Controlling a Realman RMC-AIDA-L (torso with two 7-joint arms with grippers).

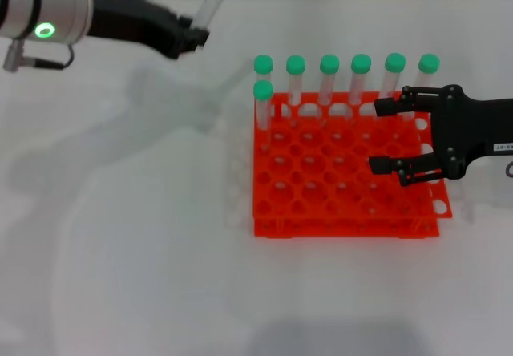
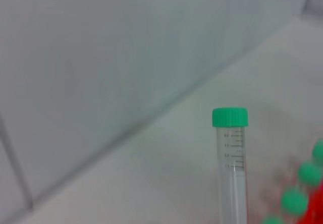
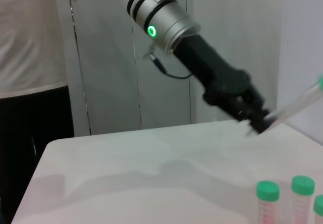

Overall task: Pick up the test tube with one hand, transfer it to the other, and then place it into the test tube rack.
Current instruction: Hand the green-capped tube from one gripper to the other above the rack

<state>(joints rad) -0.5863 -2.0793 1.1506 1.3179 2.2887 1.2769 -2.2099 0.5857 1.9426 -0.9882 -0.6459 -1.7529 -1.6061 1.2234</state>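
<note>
- The left gripper (image 1: 192,35) hangs above the white worktop (image 1: 120,236) at the far left, off the rack's far-left corner; its fingers pinch the lower end of the test tube (image 1: 210,5).
- The test tube is clear of the worktop and tilts up and away from the gripper; in the left wrist view its green cap (image 2: 229,117) and printed scale show against the worktop.
- The orange-red test tube rack (image 1: 345,171) sits right of centre on the worktop.
- Seven green-capped tubes (image 1: 329,79) stand upright in the rack: six along its far row, one in the next row at the left end.
- The right gripper (image 1: 383,135) reaches in from the right over the rack's right side, fingers spread wide and holding nothing.
- In the right wrist view a person (image 3: 35,57) stands beyond the worktop.
</note>
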